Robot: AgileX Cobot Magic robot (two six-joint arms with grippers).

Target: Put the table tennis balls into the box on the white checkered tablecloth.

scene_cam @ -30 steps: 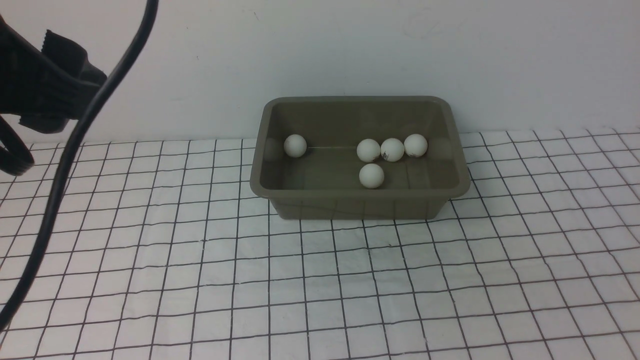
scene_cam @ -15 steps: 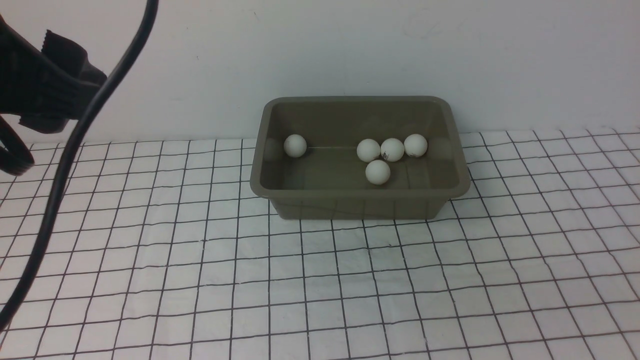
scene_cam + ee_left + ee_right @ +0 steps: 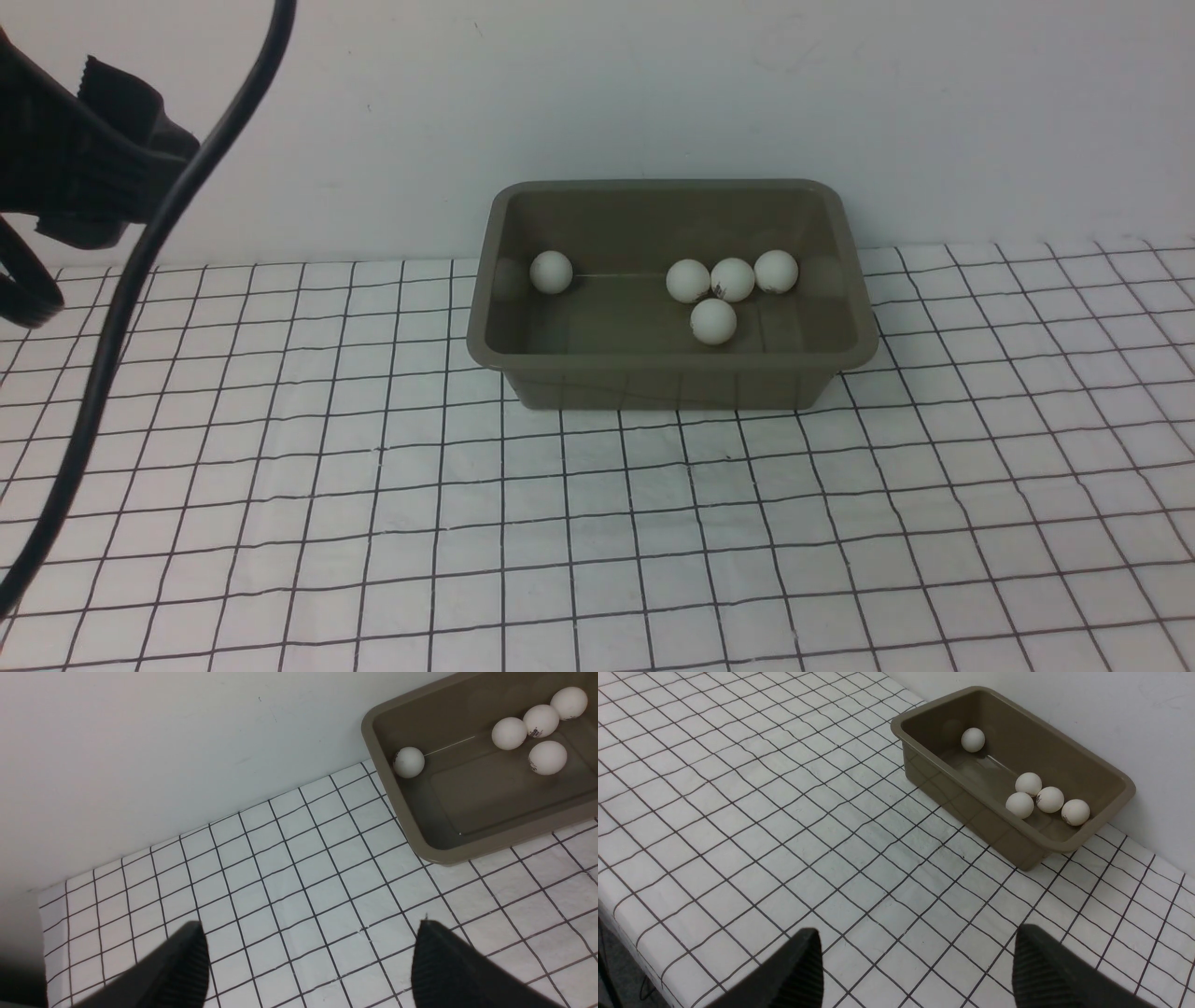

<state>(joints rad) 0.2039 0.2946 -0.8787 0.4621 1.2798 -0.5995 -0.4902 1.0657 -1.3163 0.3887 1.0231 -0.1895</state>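
The olive-grey box (image 3: pixel 672 387) stands on the white checkered tablecloth (image 3: pixel 597 523) at the back middle, against the wall. White table tennis balls lie inside it: one alone at the left (image 3: pixel 551 272), three in a row (image 3: pixel 733 279), and one (image 3: pixel 713 321) just in front of that row. No ball shows on the cloth. My left gripper (image 3: pixel 308 924) is open and empty above the cloth, left of the box (image 3: pixel 467 854). My right gripper (image 3: pixel 915 929) is open and empty above the cloth, well away from the box (image 3: pixel 966 802).
My left arm's black body (image 3: pixel 84 149) and its cable (image 3: pixel 121 308) hang at the front view's left. The white wall (image 3: pixel 653 93) rises right behind the box. The table's edge (image 3: pixel 616 933) shows in the right wrist view.
The front ball in the box has rolled right and a little back, up to the row of three. My right arm has moved down slightly; my left arm has not moved.
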